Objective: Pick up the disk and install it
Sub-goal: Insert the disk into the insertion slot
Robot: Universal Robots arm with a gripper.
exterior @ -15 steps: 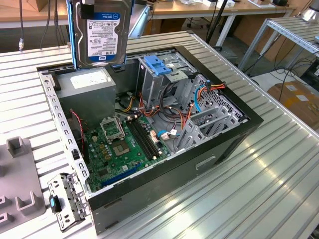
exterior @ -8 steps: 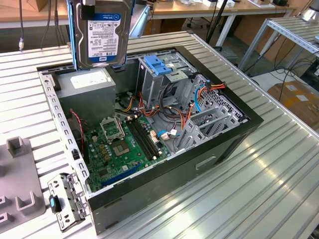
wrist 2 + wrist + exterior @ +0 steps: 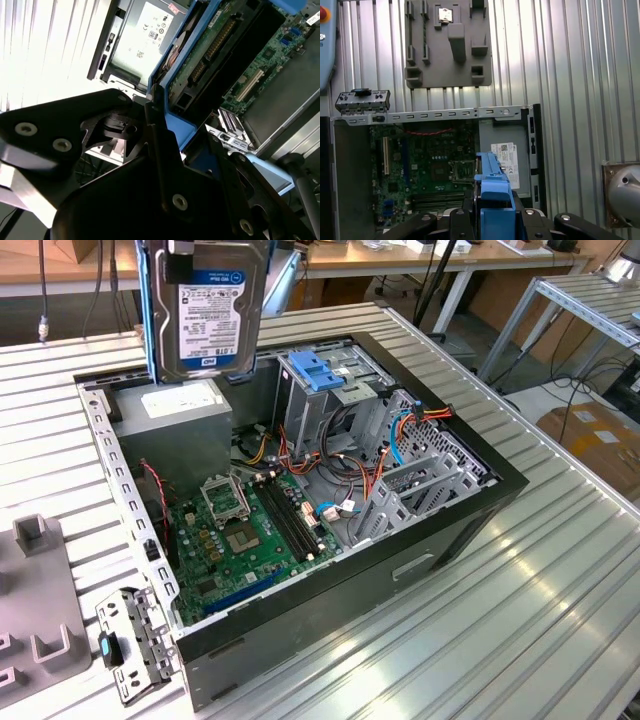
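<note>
The flat silver-metal disk [image 3: 208,310], with a white-and-blue label and a blue plastic carrier, hangs upright in the air, pinched by its carrier between the fingers of the black gripper [image 3: 492,216], above the white-stickered grey power-supply box [image 3: 188,432] inside the open black computer case [image 3: 400,575] on the ribbed aluminium table [image 3: 560,620].

The gripper [image 3: 493,220] hangs high, fingers [image 3: 469,216] clamped on the disk [image 3: 492,182].
</note>
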